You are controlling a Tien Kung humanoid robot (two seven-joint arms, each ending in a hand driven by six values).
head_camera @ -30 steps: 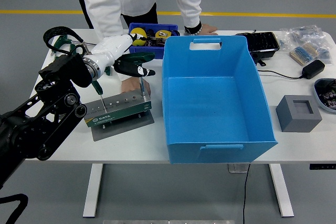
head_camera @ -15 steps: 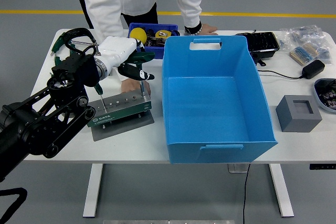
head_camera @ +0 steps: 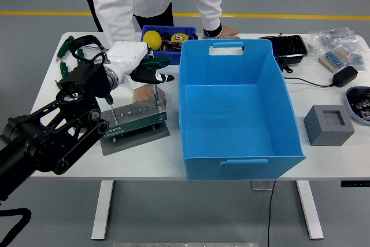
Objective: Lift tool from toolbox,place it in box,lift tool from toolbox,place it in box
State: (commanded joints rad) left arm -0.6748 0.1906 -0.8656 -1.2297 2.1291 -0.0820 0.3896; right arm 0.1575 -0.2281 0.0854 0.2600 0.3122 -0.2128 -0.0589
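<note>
A white table stands on a grey floor crossed at the far side by a yellow line. Nearest on the table, left of centre, a green toolbox sits on a grey mat, with a large, empty blue box just to its right. Further right are a grey block with a square recess, a black adapter with its cable, and a black tray behind the box.

The left arm rises from the lower left corner, its black links crossing the table's left part. Its white left hand hovers over the toolbox with fingers closed around the dark-green handle of a screwdriver, whose shaft points down into the toolbox top.

Beyond, a small blue bin holds yellow items. A person in white leans over the far edge, one hand pressing just behind the toolbox, the other hand flat on the table.
</note>
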